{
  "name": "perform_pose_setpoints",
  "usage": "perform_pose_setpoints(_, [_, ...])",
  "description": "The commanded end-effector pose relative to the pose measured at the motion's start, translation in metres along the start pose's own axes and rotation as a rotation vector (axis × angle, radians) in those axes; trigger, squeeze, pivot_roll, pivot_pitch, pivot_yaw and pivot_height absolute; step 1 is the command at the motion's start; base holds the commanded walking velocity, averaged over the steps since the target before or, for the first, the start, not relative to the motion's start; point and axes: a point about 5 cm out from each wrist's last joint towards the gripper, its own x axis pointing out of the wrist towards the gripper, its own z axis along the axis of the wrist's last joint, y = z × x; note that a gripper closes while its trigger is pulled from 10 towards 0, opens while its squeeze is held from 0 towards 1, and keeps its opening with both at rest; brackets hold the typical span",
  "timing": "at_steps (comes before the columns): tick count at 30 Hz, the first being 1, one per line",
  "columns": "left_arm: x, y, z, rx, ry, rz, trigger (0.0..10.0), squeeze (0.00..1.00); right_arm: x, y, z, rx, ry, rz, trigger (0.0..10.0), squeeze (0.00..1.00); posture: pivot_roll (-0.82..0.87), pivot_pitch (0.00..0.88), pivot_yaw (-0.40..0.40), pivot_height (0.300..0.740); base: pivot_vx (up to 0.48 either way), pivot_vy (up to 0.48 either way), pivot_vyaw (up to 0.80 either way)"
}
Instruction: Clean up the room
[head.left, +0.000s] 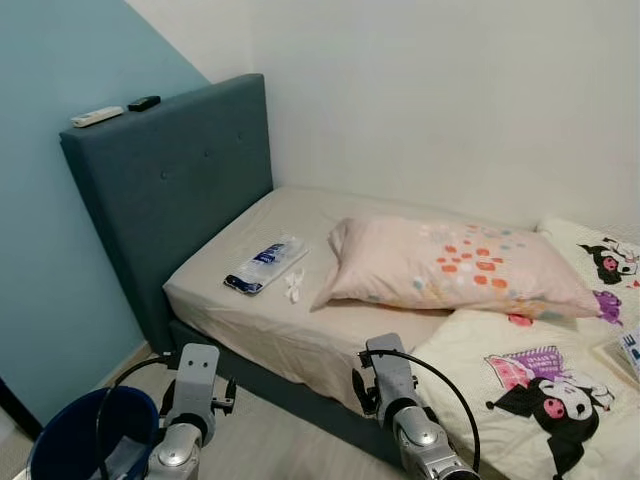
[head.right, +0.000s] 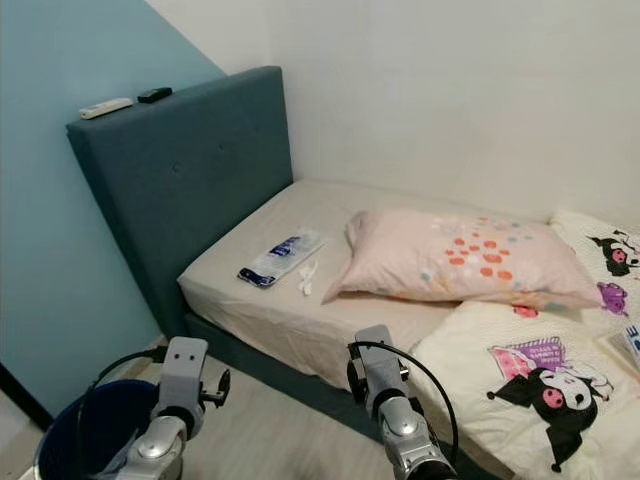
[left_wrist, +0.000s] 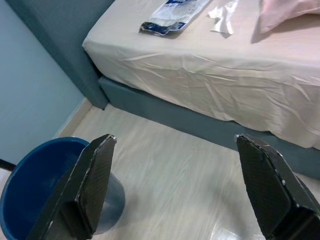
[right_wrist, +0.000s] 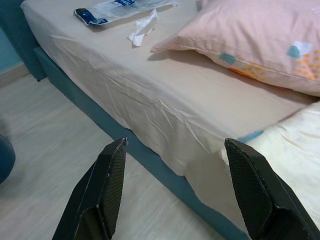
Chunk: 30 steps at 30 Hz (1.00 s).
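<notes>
Lying beyond right end effector: wrapper

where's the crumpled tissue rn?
The crumpled tissue lies on the bed sheet, between the clear plastic wrapper on its headboard side and the pink pillow; in the head views it sits left of centre.

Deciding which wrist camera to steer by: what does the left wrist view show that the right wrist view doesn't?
Left wrist: the blue bin on the floor beside the open left pincer.

Right wrist: part of the pink pillow and a cream blanket edge, past the open right pincer.

Both: the plastic packet, the crumpled tissue, the beige sheet and the floor.
</notes>
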Motion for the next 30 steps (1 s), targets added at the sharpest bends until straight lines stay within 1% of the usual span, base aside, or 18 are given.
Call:
perform_pose_setpoints(1, [0.0002, -0.0027, 0.0035, 0.000, -0.018, -0.007, 10.0, 0.00, -0.0003, -0.0036, 0.0003, -0.004, -0.007, -0.009, 10.0, 0.00, 0.01, 0.000, -0.008, 0.740, 0.330, 0.000, 0.00])
perform_pose_setpoints(20, [0.0002, -0.0002, 0.0044, -0.007, -0.023, 0.004, 10.0, 0.00, 0.0000, -0.0027, 0.0014, -0.007, -0.013, -0.002, 10.0, 0.00, 0.02, 0.000, -0.011, 0.740, 0.327, 0.000, 0.00])
perform_pose_setpoints(26, [0.0005, 0.0006, 0.0050, -0.007, -0.025, 0.005, 10.0, 0.00, 0.0000, -0.0022, 0.0015, 0.004, -0.013, -0.004, 10.0, 0.00, 0.02, 0.000, -0.010, 0.740, 0.326, 0.000, 0.00])
perform_pose_setpoints(30, [0.0008, 0.0008, 0.0053, -0.007, -0.025, 0.005, 10.0, 0.00, -0.0001, -0.0026, 0.0013, 0.027, -0.012, -0.007, 10.0, 0.00, 0.01, 0.000, -0.009, 0.740, 0.324, 0.000, 0.00])
